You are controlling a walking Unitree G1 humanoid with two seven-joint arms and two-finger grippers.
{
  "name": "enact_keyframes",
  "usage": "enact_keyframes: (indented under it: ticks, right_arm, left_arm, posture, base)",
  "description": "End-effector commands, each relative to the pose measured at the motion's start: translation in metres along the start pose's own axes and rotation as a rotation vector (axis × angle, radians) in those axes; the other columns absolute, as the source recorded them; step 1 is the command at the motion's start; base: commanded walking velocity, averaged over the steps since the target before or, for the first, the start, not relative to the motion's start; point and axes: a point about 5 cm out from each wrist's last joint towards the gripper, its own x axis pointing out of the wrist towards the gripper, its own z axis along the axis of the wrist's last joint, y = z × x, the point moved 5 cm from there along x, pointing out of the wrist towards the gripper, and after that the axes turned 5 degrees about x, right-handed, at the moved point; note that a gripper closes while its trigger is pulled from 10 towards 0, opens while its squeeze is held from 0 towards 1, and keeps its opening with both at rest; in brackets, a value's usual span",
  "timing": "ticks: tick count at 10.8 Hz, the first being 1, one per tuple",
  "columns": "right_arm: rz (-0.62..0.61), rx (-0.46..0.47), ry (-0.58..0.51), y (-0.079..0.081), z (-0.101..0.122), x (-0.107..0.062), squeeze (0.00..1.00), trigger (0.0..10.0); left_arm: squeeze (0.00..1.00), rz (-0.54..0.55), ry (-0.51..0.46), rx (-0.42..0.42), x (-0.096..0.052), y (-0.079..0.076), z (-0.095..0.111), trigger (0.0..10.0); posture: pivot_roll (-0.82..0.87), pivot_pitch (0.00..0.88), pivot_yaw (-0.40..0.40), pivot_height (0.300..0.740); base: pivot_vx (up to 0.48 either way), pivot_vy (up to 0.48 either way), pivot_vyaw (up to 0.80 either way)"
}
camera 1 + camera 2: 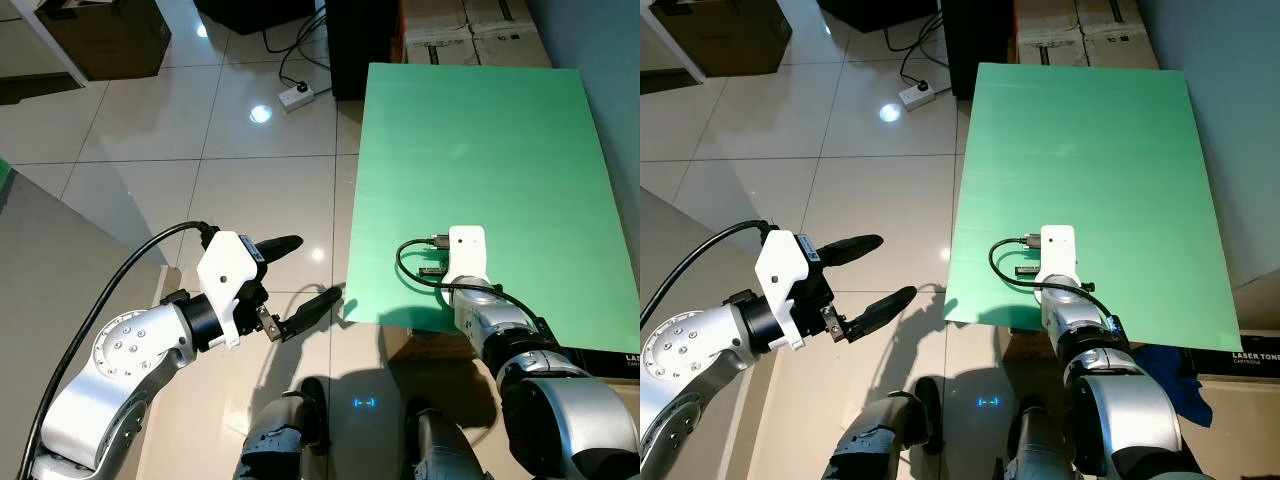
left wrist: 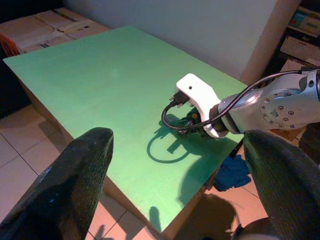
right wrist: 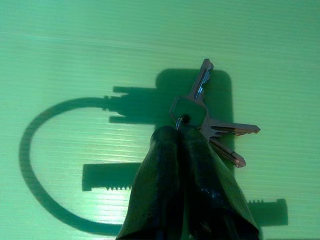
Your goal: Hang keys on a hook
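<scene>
A small bunch of silver keys (image 3: 206, 119) lies splayed on the green board, its ring pinched at the tips of my right gripper (image 3: 180, 131), which is shut on it. That gripper (image 1: 432, 268) hovers just above the near part of a flat green board (image 1: 480, 150), under the white wrist housing (image 1: 467, 250), and casts a sharp shadow on the board. My left gripper (image 1: 300, 275) is open and holds nothing, over the tiled floor to the left of the board's near corner. Its two black fingers (image 2: 65, 185) frame the left wrist view of the right arm.
The green board lies on cardboard boxes (image 1: 470, 30) beside a blue-grey wall. A white power strip (image 1: 296, 96) with black cables lies on the shiny floor behind. A blue cloth (image 1: 1170, 385) lies by the board's near right corner. A brown cardboard box (image 1: 100, 35) stands far left.
</scene>
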Motion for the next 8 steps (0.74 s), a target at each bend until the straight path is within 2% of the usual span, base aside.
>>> enact_keyframes:
  ticks: [1,6,8]
  right_arm:
    - [-0.002,0.005,0.019,0.001,-0.006,0.0,0.0,0.0]
    - [-0.006,0.006,0.007,0.001,-0.002,0.0,0.0,0.0]
    - [-0.006,0.017,-0.041,0.002,0.009,0.0,0.0,0.0]
  left_arm:
    - [0.0,-0.019,0.005,-0.005,-0.002,-0.003,0.0,10.0]
    - [0.0,-0.002,0.001,0.003,-0.001,-0.001,-0.002,10.0]
    - [0.0,0.073,0.007,0.022,0.001,0.011,-0.006,10.0]
  posture:
    - [0.17,0.308,0.149,0.74]
    - [0.15,0.279,0.132,0.74]
    - [0.13,0.244,0.111,0.74]
  base:
    - [0.0,0.0,0.0]
    - [0.0,0.0,0.0]
    - [0.0,0.0,0.0]
